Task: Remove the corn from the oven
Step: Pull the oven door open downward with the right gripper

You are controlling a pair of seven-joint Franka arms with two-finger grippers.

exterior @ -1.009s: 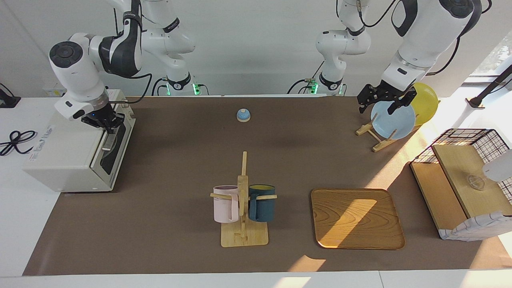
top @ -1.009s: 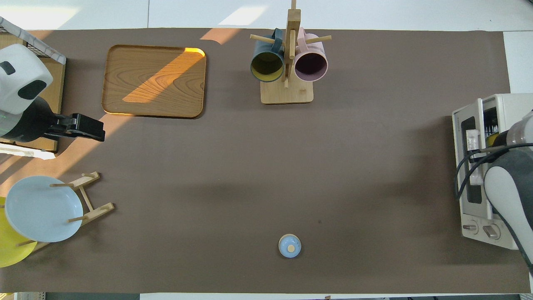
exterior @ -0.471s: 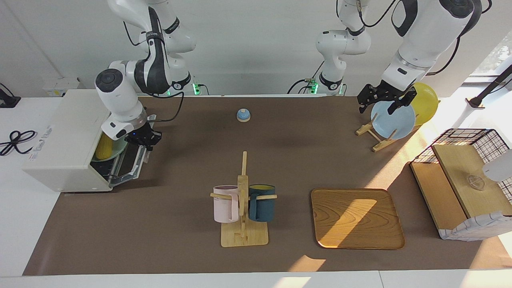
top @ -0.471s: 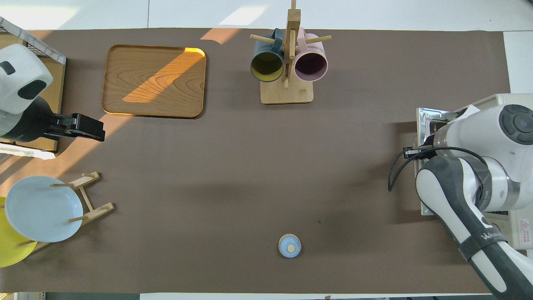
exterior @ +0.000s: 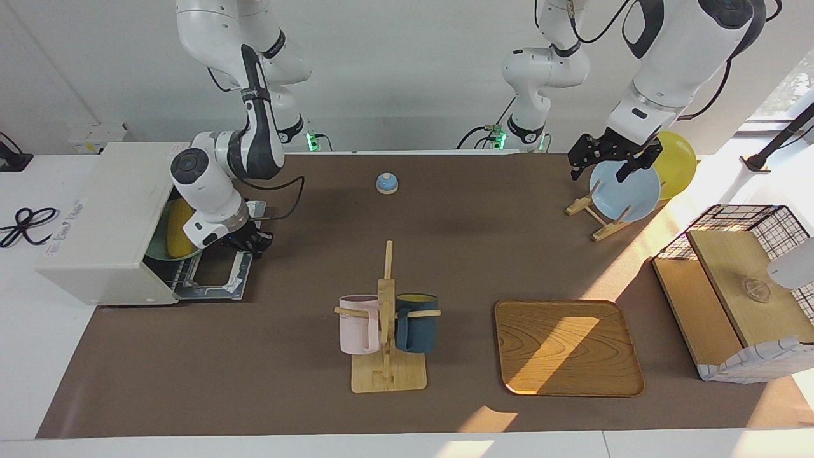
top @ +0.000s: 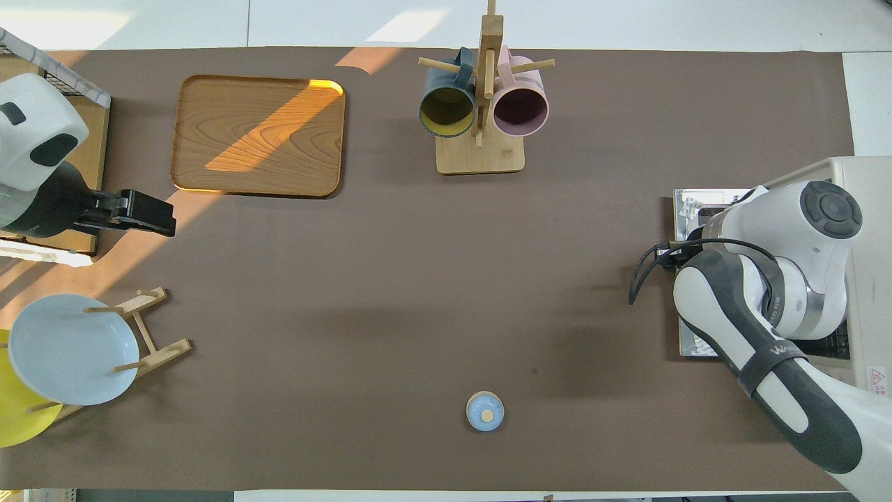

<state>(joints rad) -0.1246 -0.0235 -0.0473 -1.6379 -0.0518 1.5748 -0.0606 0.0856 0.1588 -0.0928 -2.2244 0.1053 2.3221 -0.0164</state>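
The off-white oven stands at the right arm's end of the table, its door folded down flat onto the mat. Inside, the yellow corn lies on a greenish dish on the rack. My right gripper is down at the door's outer edge, shut and empty. In the overhead view the right arm covers the oven mouth and hides the corn; only strips of the door show. My left gripper hangs open and waiting over the plate rack, holding nothing.
A small blue bell sits mid-table near the robots. A wooden mug rack with two mugs and a wooden tray lie farther out. The plate rack holds a blue and a yellow plate. A wire basket holds wooden boards.
My right gripper swung the oven door from slightly open down to flat open, moving away from the oven front. The corn came into sight. The left arm stayed still.
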